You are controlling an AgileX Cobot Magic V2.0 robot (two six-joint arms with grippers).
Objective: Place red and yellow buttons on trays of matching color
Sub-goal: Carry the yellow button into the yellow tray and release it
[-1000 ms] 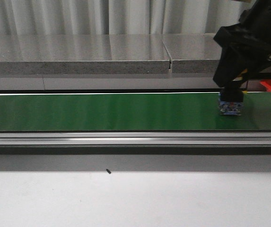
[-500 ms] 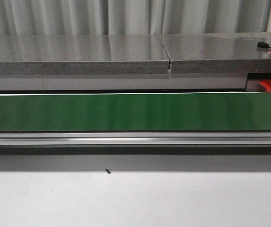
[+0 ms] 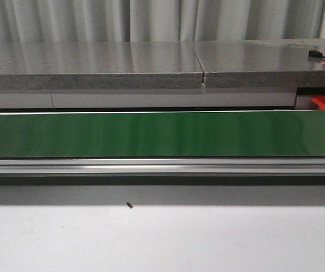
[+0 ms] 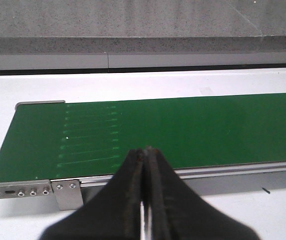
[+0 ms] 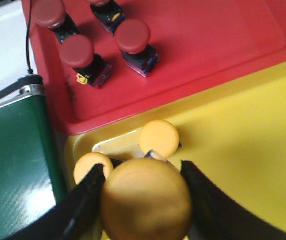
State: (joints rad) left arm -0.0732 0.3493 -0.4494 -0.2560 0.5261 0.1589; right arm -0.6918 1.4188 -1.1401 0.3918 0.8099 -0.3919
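While your right end effector (image 5: 145,200) hangs over the yellow tray (image 5: 242,145), it is pinching a yellow button (image 5: 146,200) between its two dark fingers (image 5: 85,197), cap facing the wrist camera. Two more yellow buttons (image 5: 158,137) already sit on that tray directly beneath and just beside the held one, and four red buttons (image 5: 133,37) lie on the red tray (image 5: 222,45) next to it. Your left end effector (image 4: 145,200) has its fingers pressed together with nothing between them, parked above the near edge of the green conveyor belt (image 4: 172,130), which carries no button in either the front or the left wrist view.

The risk, as I judge it, is the crowding under your load. If you let go here, the held button could land on a resting cap, tip, and roll toward the tray's rim or onto the belt end visible alongside. You cannot read how high the button hangs above the tray from these views, so a release from too far up may bounce it out. Shifting toward the open yellow area away from the resting pair would likely give a cleaner set-down. Watch the black cable (image 5: 29,40) near the belt end too.
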